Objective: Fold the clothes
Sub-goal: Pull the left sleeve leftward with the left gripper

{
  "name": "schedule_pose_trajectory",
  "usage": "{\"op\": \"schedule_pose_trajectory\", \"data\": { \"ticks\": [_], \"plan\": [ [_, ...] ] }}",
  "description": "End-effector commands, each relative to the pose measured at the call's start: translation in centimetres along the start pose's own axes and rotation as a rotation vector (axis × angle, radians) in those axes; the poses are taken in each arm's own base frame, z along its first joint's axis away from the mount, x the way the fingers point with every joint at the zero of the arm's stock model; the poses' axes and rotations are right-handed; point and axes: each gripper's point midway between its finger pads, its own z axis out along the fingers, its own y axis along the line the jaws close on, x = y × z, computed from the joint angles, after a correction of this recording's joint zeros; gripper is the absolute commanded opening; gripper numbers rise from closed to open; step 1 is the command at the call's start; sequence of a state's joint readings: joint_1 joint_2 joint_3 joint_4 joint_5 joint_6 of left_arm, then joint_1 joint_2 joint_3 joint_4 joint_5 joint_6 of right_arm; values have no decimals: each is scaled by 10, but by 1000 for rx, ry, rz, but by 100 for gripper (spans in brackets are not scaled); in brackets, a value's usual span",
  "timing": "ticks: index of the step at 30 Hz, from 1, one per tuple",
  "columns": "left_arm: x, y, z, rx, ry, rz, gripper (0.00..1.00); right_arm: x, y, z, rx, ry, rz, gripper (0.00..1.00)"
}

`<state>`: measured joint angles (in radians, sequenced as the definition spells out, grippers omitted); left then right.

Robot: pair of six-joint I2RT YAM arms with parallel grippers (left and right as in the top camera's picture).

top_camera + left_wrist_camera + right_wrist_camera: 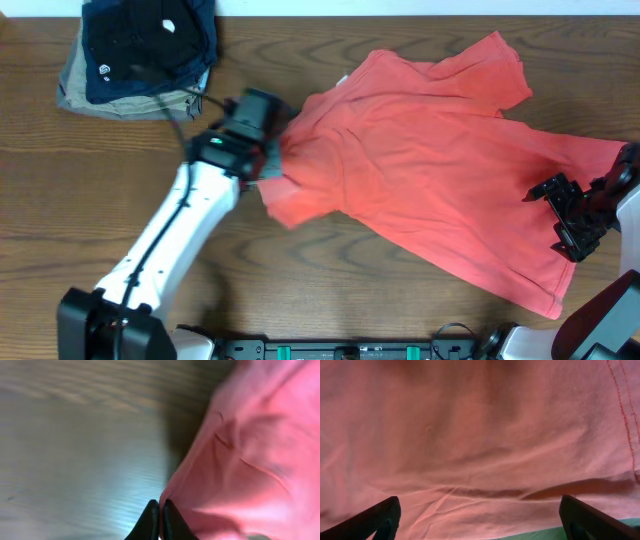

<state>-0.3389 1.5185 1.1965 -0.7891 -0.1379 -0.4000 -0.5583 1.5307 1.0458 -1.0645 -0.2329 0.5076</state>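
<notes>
As the left pincer (pixel 160 506) nips one T-shirt (pixel 430 170), right pincer (pixel 560 217) — agape — hovers.

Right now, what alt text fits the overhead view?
A coral-red T-shirt lies rumpled on a table. The left gripper is shut on its left edge; the right gripper hangs open over its right side. Folded clothes sit top-left.

Left fingers (pixel 148 522) pressed together, right fingers (pixel 376 518) spread wide apart.

It seemed a robotics lab: a white-and-black robot arm (pixel 170 240) reached from 7 o'clock over a brown wood-grain desk (pixel 60 200), with a coral-red cotton T-shirt (pixel 430 170) spread toward 3 o'clock and folded navy-black garments (pixel 140 40) at 10 o'clock.
</notes>
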Motion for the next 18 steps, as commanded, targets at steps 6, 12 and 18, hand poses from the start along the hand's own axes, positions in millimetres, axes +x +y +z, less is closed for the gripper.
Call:
{"op": "schedule_pose_trajectory", "data": {
  "ticks": [6,12,18],
  "plan": [
    [-1,59,10,-105,63,-133,6,1,3,-2,-6,-4,-16,99],
    [-1,93,11,-150,85,-224,6,1,3,-2,-6,-4,-16,99],
    [8,111,10,-183,130,-263,6,1,3,-2,-6,-4,-16,99]
  ]
}}
